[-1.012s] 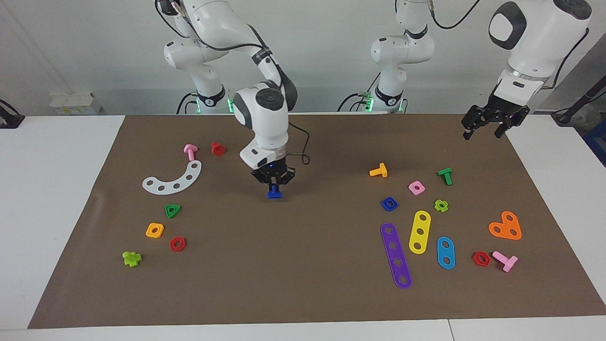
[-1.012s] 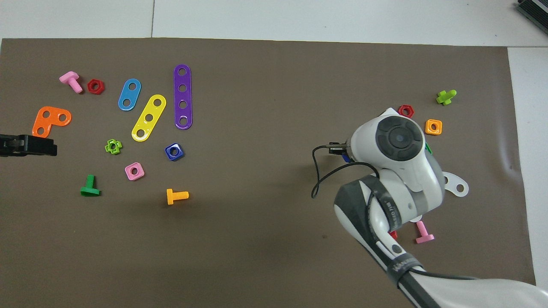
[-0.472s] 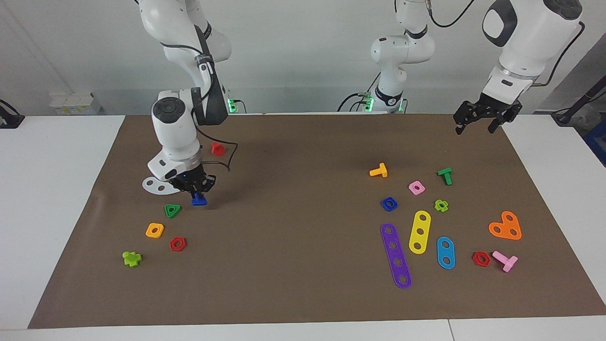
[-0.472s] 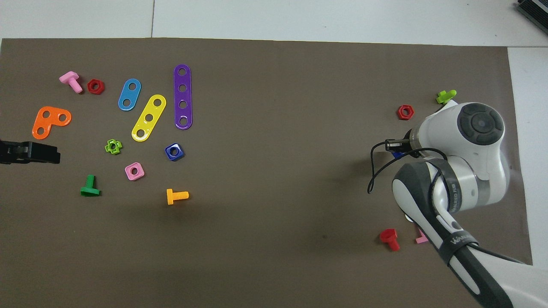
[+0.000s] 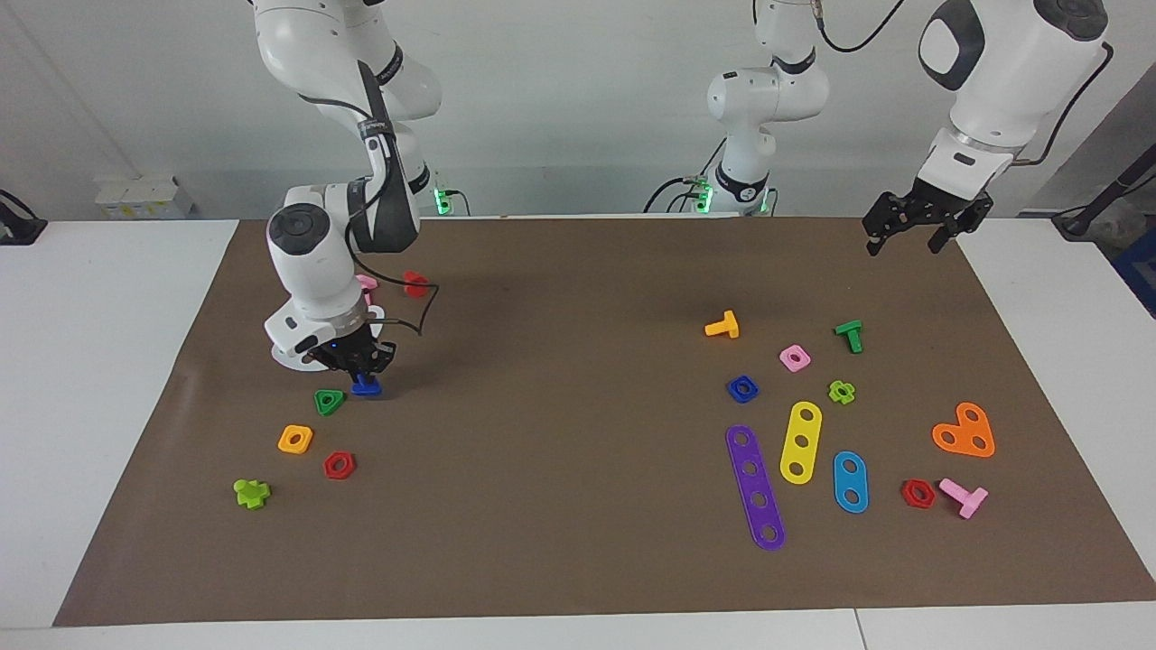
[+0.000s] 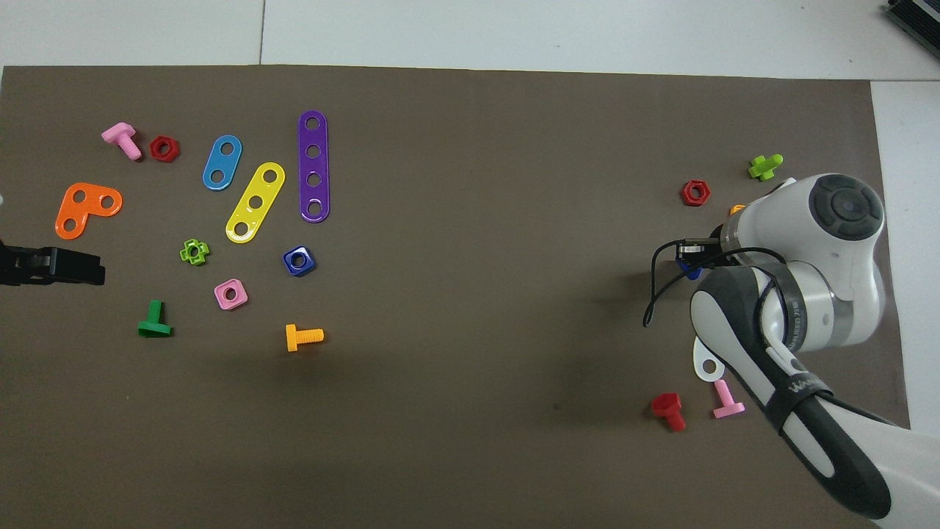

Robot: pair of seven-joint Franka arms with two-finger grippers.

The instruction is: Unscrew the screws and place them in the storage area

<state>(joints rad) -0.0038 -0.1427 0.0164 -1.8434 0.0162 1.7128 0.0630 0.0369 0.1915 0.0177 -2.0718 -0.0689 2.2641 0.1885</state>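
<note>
Screw [image 5: 366,387] and right hand [image 5: 358,368] sat together at the right arm's end of the table [image 5: 90,361], over the storage area [image 5: 307,424] of brown mat. The hand pointed down and was closed on the blue screw, whose flat triangular head lay at or just above the mat; I could not tell whether it touched. In the overhead view only a sliver of the blue screw [image 6: 689,269] showed under the arm's wrist.

A green triangular nut [image 5: 329,402] lay just beside the screw, toward the right arm's end of the table. Farther from the robots were an orange square nut [image 5: 295,439], a red hex nut [image 5: 339,465] and a light green cross-shaped piece [image 5: 251,493]. The white curved strip [image 5: 293,357] was mostly hidden under the right arm; one end of it showed in the overhead view [image 6: 706,364], near a pink bolt [image 6: 727,401] and a red bolt [image 6: 669,410].

The left hand [image 5: 914,227] waited in the air over the mat's edge at the left arm's end, its fingers spread apart and holding nothing.
</note>
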